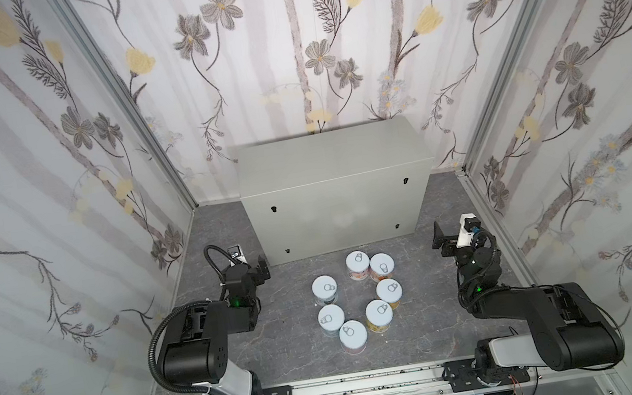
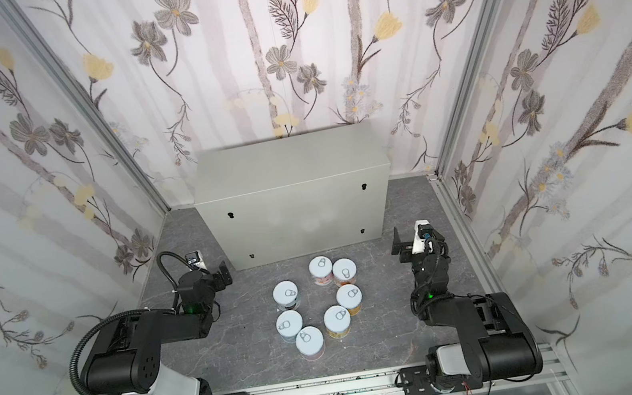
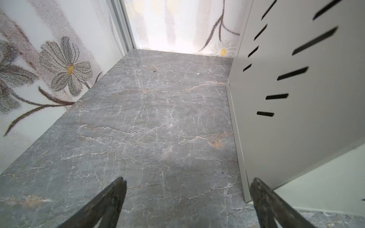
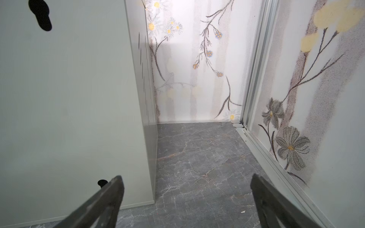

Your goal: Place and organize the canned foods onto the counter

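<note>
Seven short silvery-lidded tins (image 1: 378,312) cluster on the dark grey marbled floor (image 1: 285,349) before the pale grey-beige metal cabinet (image 1: 329,154), none placed. The left jaws and right jaws gape empty alongside, presumably awaiting the first pick.

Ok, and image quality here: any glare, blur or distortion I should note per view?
In both top views, wide-angle bending of the wall posts, and faint pale blobs, likely the canned foods reflected, on the counter front. Left wrist view: far wall blown out, left gripper blurred. Right wrist view: right gripper equally soft.
</note>
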